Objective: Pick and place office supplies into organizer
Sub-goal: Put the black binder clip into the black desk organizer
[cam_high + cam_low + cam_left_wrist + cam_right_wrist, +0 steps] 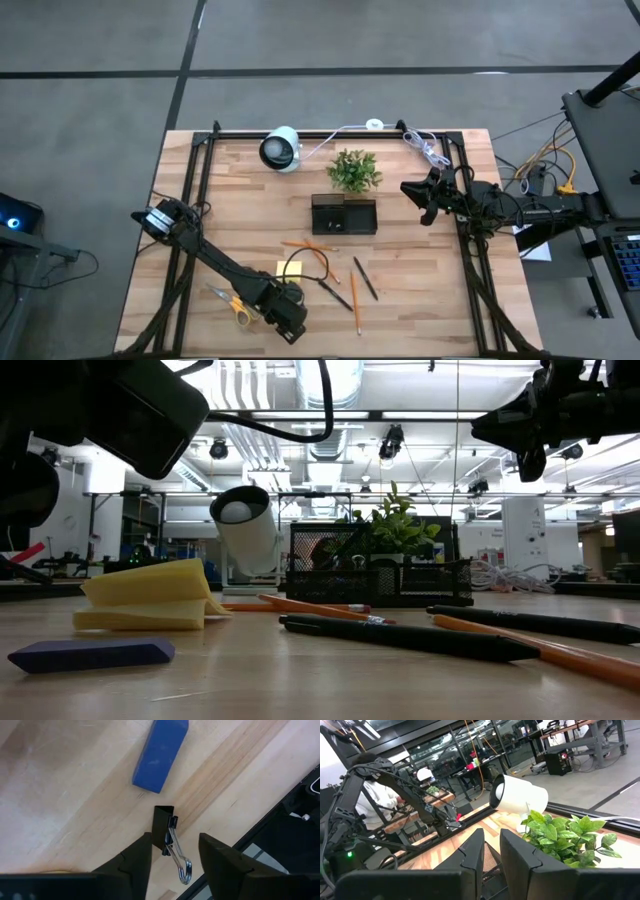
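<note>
We have our left end effector (pixel 172 862) low over the near edge of the worktop (pixel 420 290), fingers parted and straddling a small dark binder clip (pixel 164 827) that lies flat on the wood. The clip's wire handles (pixel 180 860) run back between the two fingers, so the body sits just ahead of the fingertips, not yet pinched; we judge no further reach forward is needed before closing. The gap is moderate, wider than the clip. A blue block (pixel 160 752) lies just beyond the clip, apart from it.

The organizer (pixel 343 215) stands mid-worktop, just in front of the potted plant (pixel 354 170) and well apart from the clip, so whatever we lift must travel across the board. The sticky-note pad (pixel 290 268), the pencils and pens (pixel 352 285) and the scissors (pixel 232 303) lie loose between us and the organizer, none yet inside it as far as we can see.

Our right end effector (pixel 422 197) waits raised at the right side beside the plant, its fingers narrow and holding nothing.
</note>
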You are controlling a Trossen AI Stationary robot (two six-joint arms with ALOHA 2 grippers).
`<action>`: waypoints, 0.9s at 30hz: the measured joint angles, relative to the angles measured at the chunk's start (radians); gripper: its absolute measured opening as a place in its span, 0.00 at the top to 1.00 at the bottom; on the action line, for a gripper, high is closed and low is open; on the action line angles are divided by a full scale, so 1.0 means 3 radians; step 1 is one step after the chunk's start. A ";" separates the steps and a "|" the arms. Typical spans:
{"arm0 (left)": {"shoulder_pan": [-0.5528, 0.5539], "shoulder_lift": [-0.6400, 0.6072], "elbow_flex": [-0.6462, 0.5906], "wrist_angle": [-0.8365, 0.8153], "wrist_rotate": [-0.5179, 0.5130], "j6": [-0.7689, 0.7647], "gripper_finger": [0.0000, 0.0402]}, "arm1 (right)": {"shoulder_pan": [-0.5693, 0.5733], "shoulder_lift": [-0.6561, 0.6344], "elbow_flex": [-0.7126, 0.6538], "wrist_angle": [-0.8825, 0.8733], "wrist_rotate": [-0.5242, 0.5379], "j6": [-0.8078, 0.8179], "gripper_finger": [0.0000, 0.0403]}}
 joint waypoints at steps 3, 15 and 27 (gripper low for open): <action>0.0000 0.0000 0.0000 0.0001 0.0000 0.0000 0.73 | -0.0001 0.0000 0.0000 0.0000 0.0000 0.0000 0.87; 0.0000 0.0000 -0.0001 0.0005 0.0004 -0.0003 0.99 | -0.0001 0.0000 0.0000 0.0000 -0.0001 -0.0013 0.87; 0.0006 -0.0042 0.0021 0.0116 0.0201 0.0063 1.00 | -0.0001 0.0000 0.0000 0.0000 -0.0006 -0.0011 0.87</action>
